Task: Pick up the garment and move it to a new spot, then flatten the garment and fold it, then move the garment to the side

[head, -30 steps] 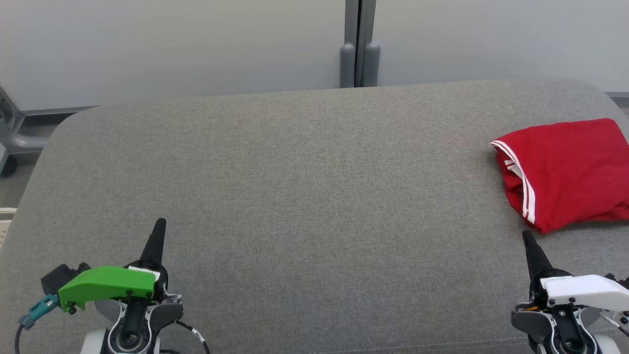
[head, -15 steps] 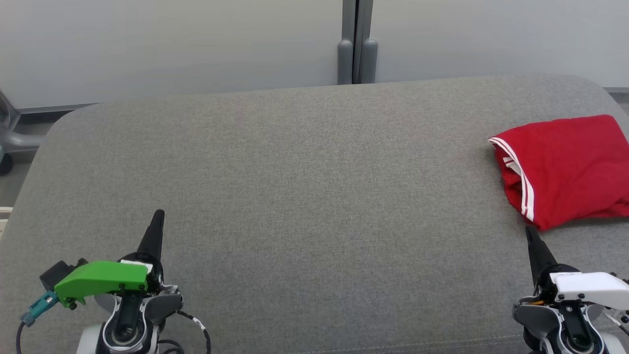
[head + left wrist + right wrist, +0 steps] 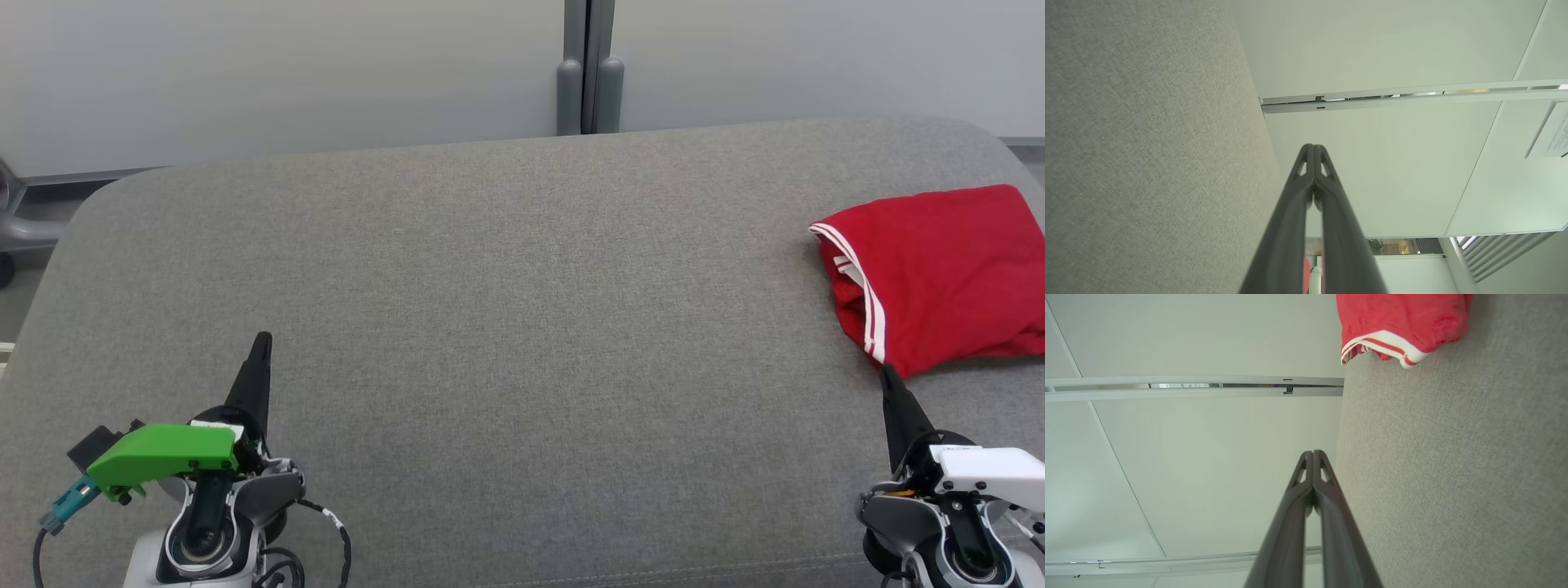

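1. A sheet of paper [image 3: 1549, 136] hangs on the wall panel to the right of the left gripper [image 3: 1313, 148] in the left wrist view. Its print is too small to read.
2. The garment [image 3: 939, 269] is red, with white stripes along one hem. No writing can be made out on it.
3. The garment lies bunched and loosely folded on the grey fabric surface [image 3: 522, 286]. It sits just ahead of the right gripper [image 3: 886, 376] and slightly to that gripper's right, near the surface's right end.
4. In the head view the right gripper's tip meets the garment's near corner. In the right wrist view the garment [image 3: 1392, 322] lies ahead of the right gripper [image 3: 1312, 454], with bare grey fabric between them.
5. The right gripper is clenched, its two dark fingers pressed together with nothing between them. A white cover [image 3: 992, 478] sits on its wrist.
6. The left gripper [image 3: 262, 339] is also clenched and empty, with a green cover [image 3: 163, 457] on its wrist. The garment is well apart from it, far off to its right.
7. Beyond both grippers, pale wall panels [image 3: 286, 73] stand behind the surface, joined by a grey post [image 3: 589, 82].
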Robot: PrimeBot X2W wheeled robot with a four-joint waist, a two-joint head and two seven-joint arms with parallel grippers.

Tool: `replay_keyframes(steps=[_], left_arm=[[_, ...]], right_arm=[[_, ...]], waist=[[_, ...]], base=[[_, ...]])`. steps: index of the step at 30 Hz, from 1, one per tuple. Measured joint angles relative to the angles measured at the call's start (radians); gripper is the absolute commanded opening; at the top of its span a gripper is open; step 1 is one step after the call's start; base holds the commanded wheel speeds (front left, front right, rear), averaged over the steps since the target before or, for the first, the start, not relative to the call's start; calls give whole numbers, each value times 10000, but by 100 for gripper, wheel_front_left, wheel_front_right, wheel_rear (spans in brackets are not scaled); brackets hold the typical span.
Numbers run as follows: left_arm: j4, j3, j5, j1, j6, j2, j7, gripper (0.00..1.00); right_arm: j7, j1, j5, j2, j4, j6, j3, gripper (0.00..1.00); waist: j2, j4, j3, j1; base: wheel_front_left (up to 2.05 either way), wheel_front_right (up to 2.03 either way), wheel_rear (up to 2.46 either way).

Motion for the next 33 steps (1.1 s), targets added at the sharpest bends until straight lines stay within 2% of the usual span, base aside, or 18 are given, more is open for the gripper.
replay_keyframes(steps=[9, 33], left_arm=[[88, 148, -435, -139, -104, -69, 102, 0], [88, 150, -437, -151, -127, -73, 102, 0]], right_arm=[[84, -15, 489, -6, -52, 0, -65, 0], [84, -18, 491, -6, -56, 0, -67, 0]], waist=[[0, -35, 51, 0], [0, -35, 51, 0]], base=[[0, 0, 0], [0, 0, 0]])
